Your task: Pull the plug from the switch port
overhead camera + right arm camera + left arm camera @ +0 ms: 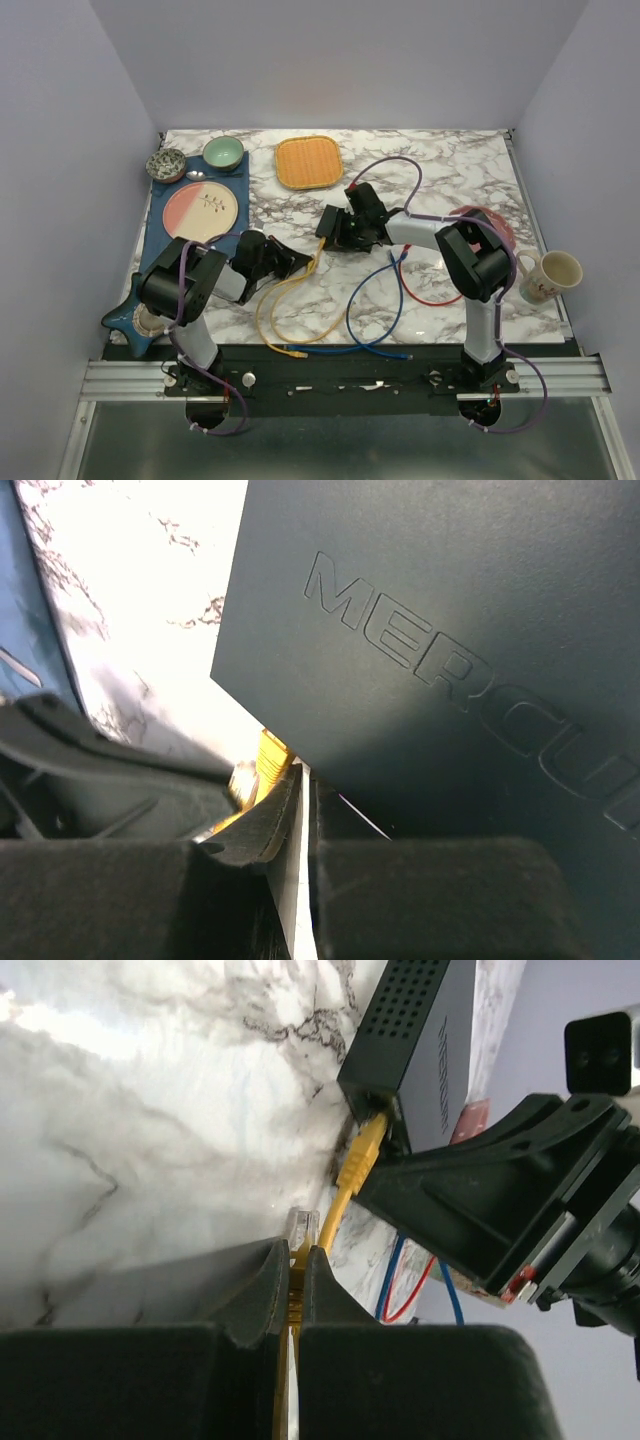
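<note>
The switch (420, 1030) is sitting near the middle of the marble surface (450, 170), with the yellow plug (362, 1150) sitting in a port at its near corner. The left pincer (297, 1260) is clamping the loose plug end of another yellow cable (335, 1210), beside the plugged-in one, its jaws pressed tight on it. From the opposite side, the right pincer (300, 815) is meeting the switch's edge with narrow jaws. They are not gripping it.
</note>
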